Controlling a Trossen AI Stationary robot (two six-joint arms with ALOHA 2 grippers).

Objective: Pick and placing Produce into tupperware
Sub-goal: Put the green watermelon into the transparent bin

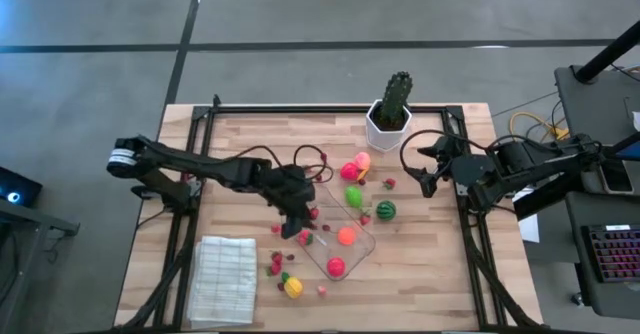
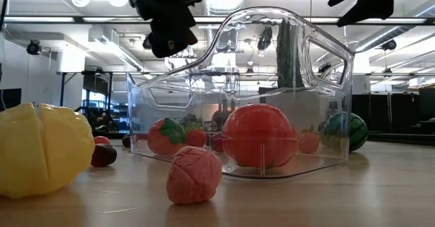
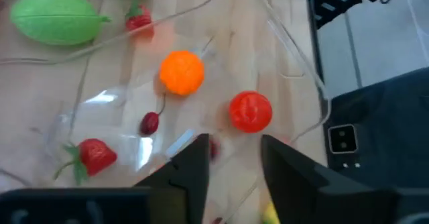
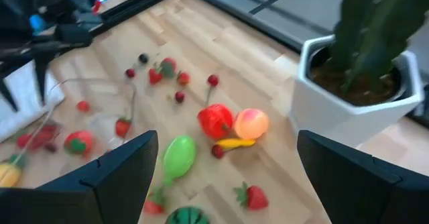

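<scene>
Produce is seen scattered around and inside the clear tupperware (image 1: 338, 236), which lies at the table's centre in the high view. Inside it, an orange ball (image 1: 346, 236) and a red ball (image 1: 336, 266) are shown from above. A striped melon ball (image 1: 385, 211) lies just outside at the container's three o'clock, and a yellow piece (image 1: 292, 288) sits toward seven o'clock, near a white folded cloth (image 1: 223, 279).

The left gripper (image 1: 297, 226) is held over the container's nine o'clock rim. Only in the left wrist view are its fingers (image 3: 190, 177) shown slightly parted with nothing between them, above a strawberry (image 3: 94, 155) and a cherry (image 3: 149, 123) in the container.

The right gripper (image 1: 426, 174) is parked near two o'clock, beside the cactus pot (image 1: 388, 124); its jaws are shown spread wide and empty in the right wrist view.

A pink berry (image 2: 194, 175) in front of the container is made out clearly only in the low view.
</scene>
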